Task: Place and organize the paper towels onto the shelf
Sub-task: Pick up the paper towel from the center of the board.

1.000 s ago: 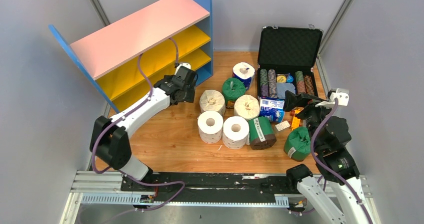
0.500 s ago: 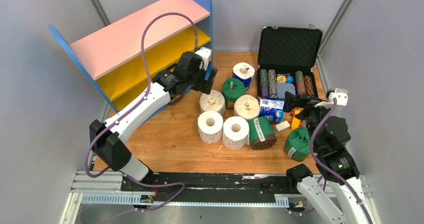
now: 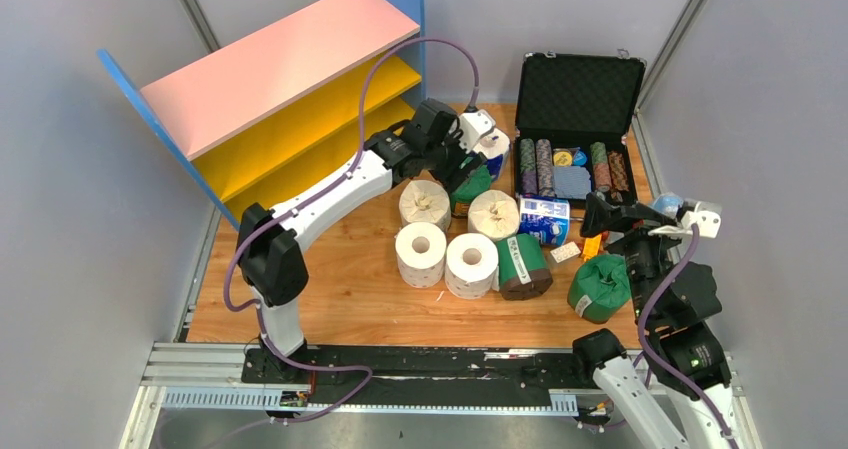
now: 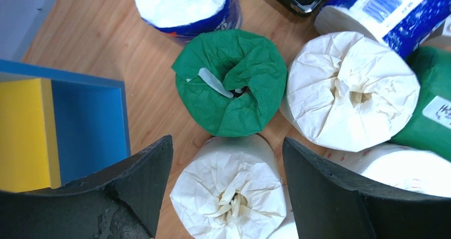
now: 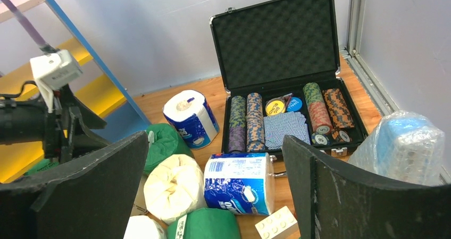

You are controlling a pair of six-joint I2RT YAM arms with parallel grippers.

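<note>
Grey walls (image 3: 90,219), wooden tabletop (image 3: 340,289), metal rail (image 3: 420,379) in front.

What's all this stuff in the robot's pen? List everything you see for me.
shelf: one, blue sides, pink top, yellow boards, far left
green rolls: three, in the floor cluster
cream rolls: two, middle of cluster
bare white rolls: two, front of cluster
blue-printed rolls: two, beside the case
case: one, black, open, far right
chip stacks: several, mixed colours, inside case
plastic-wrapped bundle: one, bluish, right of case
left gripper: open above the rolls
right gripper: open, empty
</note>
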